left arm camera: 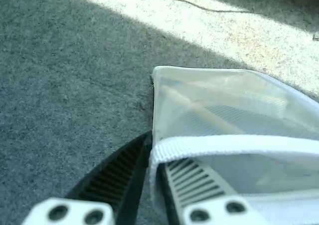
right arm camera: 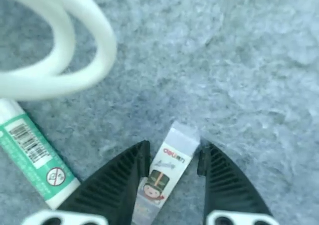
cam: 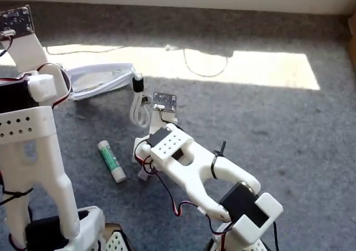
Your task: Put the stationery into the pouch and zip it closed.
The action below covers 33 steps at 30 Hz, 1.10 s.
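The left gripper (left arm camera: 152, 146) is clamped on the pouch (left arm camera: 224, 115), with the pouch's white webbing edge pinched between its dark fingers (left arm camera: 112, 177). A pale, thin stick (left arm camera: 197, 111) shows through the mesh inside. The pouch is held up above the grey carpet (cam: 278, 139), well beyond the glue stick (cam: 111, 161) on the side of the sunlit patch.

The right gripper (right arm camera: 174, 147) is low over the carpet just beside the glue stick. Its fingers are apart, one on each side of the eraser (right arm camera: 162, 177), with a narrow gap showing on one side. The eraser lies flat, near the glue stick but not touching it. A white loop (cam: 139, 111) lies between the glue stick and the pouch.
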Motion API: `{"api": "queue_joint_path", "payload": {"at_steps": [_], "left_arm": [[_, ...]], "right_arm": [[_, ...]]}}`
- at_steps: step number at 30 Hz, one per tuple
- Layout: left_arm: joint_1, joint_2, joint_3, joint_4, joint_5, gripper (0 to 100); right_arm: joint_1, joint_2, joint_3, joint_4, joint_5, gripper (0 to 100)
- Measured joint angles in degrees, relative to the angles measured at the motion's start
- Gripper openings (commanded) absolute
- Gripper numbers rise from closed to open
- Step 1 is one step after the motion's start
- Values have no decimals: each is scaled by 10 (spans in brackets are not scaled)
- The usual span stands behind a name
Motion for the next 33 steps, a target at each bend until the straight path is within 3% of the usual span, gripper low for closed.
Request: {"api": "queue_joint_path", "payload": {"at_steps": [4,15,27,33], "left_arm": [[0,0,0,0,0,6],[0,0,0,0,0,6],[55,0,0,0,-1,6],[109,4,-40,47,-1,6]], "right_arm": [[1,0,0,0,0,16],[25,-14,-4,78,78,12],[120,-245,67,128,191,12],[166,-353,109,128,239,12]]}}
